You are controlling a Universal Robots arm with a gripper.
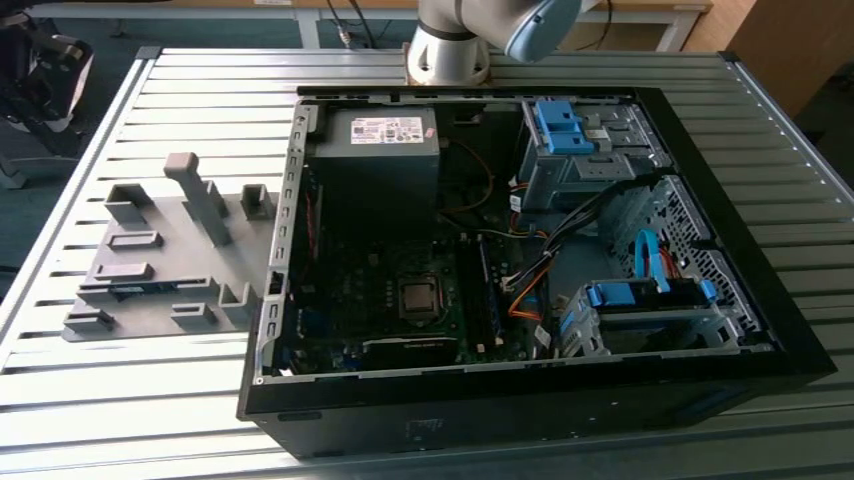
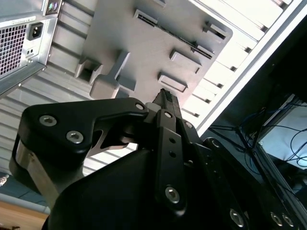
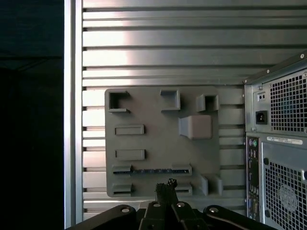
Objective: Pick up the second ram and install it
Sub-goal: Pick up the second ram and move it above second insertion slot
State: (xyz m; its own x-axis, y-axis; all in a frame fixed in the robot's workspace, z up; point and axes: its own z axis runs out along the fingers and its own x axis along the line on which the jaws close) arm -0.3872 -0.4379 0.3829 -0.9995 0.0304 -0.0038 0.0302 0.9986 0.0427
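Note:
The second ram is a thin blue strip lying on edge between two holders of the grey fixture plate, at the exterior view's left of the computer case. In the first wrist view the ram shows as a dark-blue line across the plate. My gripper hangs well above the plate, close to the ram's line but apart from it. Its fingers are shut together with nothing between them, and the second wrist view shows the gripper the same way. The motherboard's long black slots lie inside the open case.
The open black computer case lies on a slatted metal table, with the power supply, light-blue drive brackets and loose cables inside. The arm's base stands behind the case. The fixture plate carries several upright grey holders.

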